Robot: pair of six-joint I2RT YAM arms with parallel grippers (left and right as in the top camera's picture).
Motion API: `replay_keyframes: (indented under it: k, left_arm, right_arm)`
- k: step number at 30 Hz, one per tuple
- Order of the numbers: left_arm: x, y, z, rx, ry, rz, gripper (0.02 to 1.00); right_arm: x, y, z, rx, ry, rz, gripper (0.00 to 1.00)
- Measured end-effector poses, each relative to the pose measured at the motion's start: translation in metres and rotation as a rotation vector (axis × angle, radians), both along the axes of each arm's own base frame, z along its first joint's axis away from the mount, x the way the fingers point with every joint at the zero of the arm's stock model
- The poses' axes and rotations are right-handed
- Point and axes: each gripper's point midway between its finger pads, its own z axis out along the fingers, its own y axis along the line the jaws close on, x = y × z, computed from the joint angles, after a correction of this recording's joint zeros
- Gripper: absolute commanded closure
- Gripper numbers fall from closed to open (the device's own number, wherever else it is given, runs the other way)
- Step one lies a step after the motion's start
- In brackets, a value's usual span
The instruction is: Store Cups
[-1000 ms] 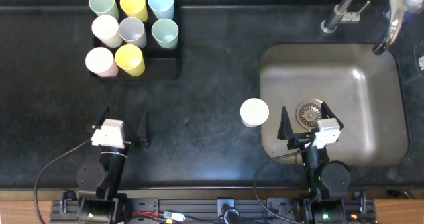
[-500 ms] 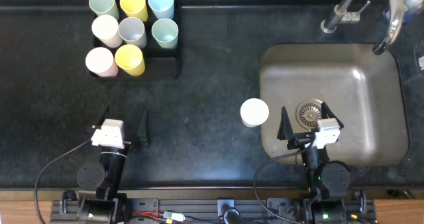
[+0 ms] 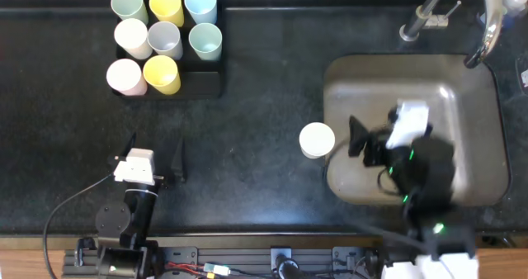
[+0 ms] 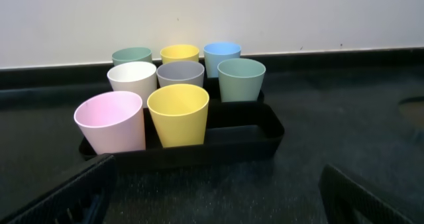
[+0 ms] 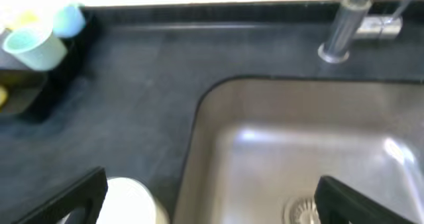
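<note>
Looking down on the dark table, you find your loose white cup standing just beside the left rim of the steel sink, well apart from the others. Your right hand hangs over the left side of the sink, near that cup but not touching it. Its 2 fingers are spread wide, with nothing held between them. From its wrist camera the cup shows close to 1 fingertip, with the faucet farther off behind the basin. Your left hand sits near its own base, well apart from every cup, its fingers likewise spread wide and empty. It faces the black tray at the table's far left corner, where 8 cups stand upright in 3 rows. Green, yellow and blue are at the back, white, grey and teal in the middle, and a pink cup and a yellow cup stand side by side in front.
</note>
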Motion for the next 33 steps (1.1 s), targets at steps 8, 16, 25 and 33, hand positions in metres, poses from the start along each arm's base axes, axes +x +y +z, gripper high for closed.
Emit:
replay_keyframes:
  k: [8, 16, 25, 33]
  left_arm:
    - [0.0, 0.0, 0.0, 0.0, -0.001, 0.0, 0.018]
    - [0.0, 0.0, 0.0, 0.0, -0.001, 0.0, 0.018]
    - [0.0, 0.0, 0.0, 0.0, -0.001, 0.0, 0.018]
    - [0.0, 0.0, 0.0, 0.0, -0.001, 0.0, 0.018]
  right_arm:
    - [0.019, 0.015, 0.009, -0.016, 0.468, 0.089, 0.003]
    - [-0.008, 0.041, -0.058, -0.057, 0.975, 0.25, 0.029]
    - [-0.018, 0.059, -0.08, -0.149, 1.071, 0.332, 0.042]
    - [-0.015, 0.047, -0.105, -0.221, 1.163, 0.272, 0.108]
